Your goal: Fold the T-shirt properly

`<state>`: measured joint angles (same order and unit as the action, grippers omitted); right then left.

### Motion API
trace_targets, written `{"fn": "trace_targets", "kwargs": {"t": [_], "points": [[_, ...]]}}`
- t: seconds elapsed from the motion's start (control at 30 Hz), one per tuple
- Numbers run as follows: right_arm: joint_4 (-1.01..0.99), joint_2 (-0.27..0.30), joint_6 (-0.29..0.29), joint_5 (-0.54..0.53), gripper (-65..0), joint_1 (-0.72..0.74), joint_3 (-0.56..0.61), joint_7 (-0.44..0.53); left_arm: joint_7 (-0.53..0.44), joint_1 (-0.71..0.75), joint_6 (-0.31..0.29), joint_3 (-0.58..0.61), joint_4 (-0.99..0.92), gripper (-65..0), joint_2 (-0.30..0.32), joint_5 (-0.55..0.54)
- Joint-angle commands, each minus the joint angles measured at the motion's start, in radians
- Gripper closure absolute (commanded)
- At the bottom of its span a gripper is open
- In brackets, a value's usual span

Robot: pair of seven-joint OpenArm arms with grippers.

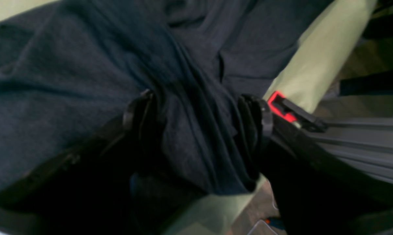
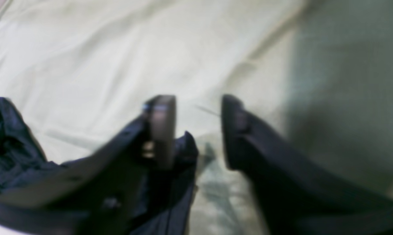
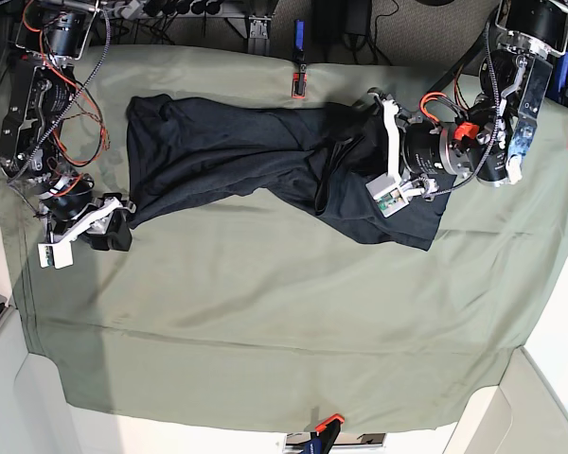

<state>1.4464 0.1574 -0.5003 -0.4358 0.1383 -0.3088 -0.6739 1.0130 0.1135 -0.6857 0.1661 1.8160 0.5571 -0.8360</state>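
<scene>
I see the shirt spread across the upper middle of the green cloth. My left gripper, jaws spread wide, straddles a bunched fold at its right end. My right gripper, at frame left, stands parted beside the shirt's corner, gripping nothing.

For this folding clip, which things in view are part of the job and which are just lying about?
Part of the job:
- T-shirt, dark, spread out and rumpled
- left gripper, fingers either side of a bunched fold
- right gripper, fingers apart at the shirt's edge

Lying about:
- olive-green cloth sheet under the shirt
- red-and-black clamps at the sheet's edges
</scene>
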Motion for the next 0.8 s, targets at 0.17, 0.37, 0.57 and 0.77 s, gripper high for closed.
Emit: {"fn": "trace_targets", "kwargs": {"t": [0.17, 0.37, 0.57, 0.77], "points": [[0.079, 0.011, -0.027, -0.177, -36.2, -0.004, -0.029, -0.22, 0.004, 0.013, -0.012, -0.088, 0.045, -40.0, 0.027, -0.067], [0.255, 0.011, -0.031, -0.246, -36.2, -0.129, -0.158, -0.276, 0.014, 0.088, -0.012, -0.146, 0.069, -40.0, 0.028, -0.073], [0.286, 0.006, -0.031, -0.272, -36.2, -0.238, -0.187, -0.31, 0.017, 0.155, -0.012, -0.242, 0.091, -40.0, 0.027, -0.119], [0.226, 0.002, -0.027, -0.26, -36.2, -0.274, -0.108, -0.291, 0.034, 0.161, -0.012, -0.313, 0.133, -40.0, 0.028, -0.158]]}}
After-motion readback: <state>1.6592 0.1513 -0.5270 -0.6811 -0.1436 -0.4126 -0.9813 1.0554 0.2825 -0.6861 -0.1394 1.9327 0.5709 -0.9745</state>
